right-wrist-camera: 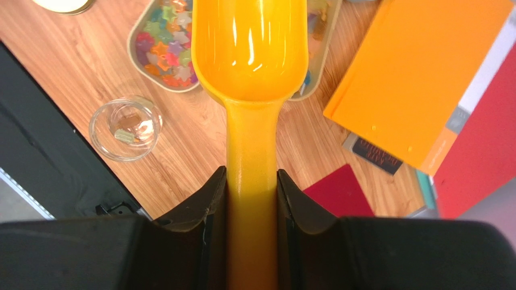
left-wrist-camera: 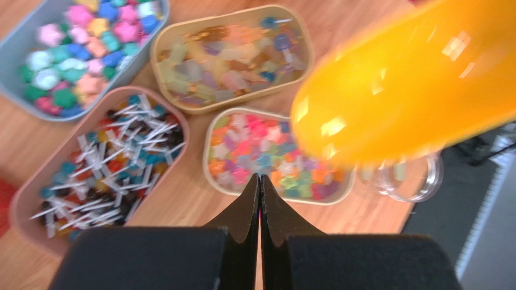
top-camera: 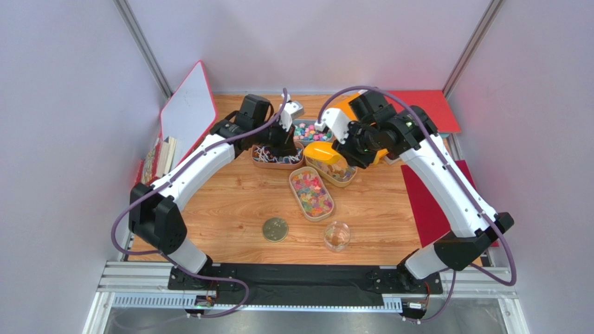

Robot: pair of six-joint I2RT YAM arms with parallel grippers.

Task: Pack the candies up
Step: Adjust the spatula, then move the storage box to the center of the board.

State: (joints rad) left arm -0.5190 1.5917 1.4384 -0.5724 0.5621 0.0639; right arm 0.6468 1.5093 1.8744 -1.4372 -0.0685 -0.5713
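Four trays (left-wrist-camera: 206, 163) of candies (left-wrist-camera: 260, 151), and pretty much everything sits in them, so I'd say packing has barely begun. The jar (top-camera: 337, 236), at 5 o'clock from the nearest gummy tray, looks close to empty. There may be a bit or two at the bottom in the right wrist view, but I can't say what. Its lid (top-camera: 275, 229) is off, lying flat at 9 o'clock of the jar, a little apart.

Up over the far trays, the right gripper (right-wrist-camera: 251, 181) is clamped on the handle of a yellow scoop (right-wrist-camera: 249, 54), and the bowl looks empty. The left gripper (left-wrist-camera: 260, 181) has its fingers pressed together with nothing between them. It hovers above the trays at about 9 o'clock of the scoop.

So what's left is basically everything: scoop, carry, pour, repeat, then probably lid on.

Both arms crowd the same trays, which seems the main obstacle. The scoop bowl also looks wide next to the jar mouth, so I'd expect spills. The orange folder (right-wrist-camera: 418, 78) at 3 o'clock of the trays, the red mat (top-camera: 425, 202) and the white board (top-camera: 188, 111) at 9 o'clock all sit off the tray-to-jar path.
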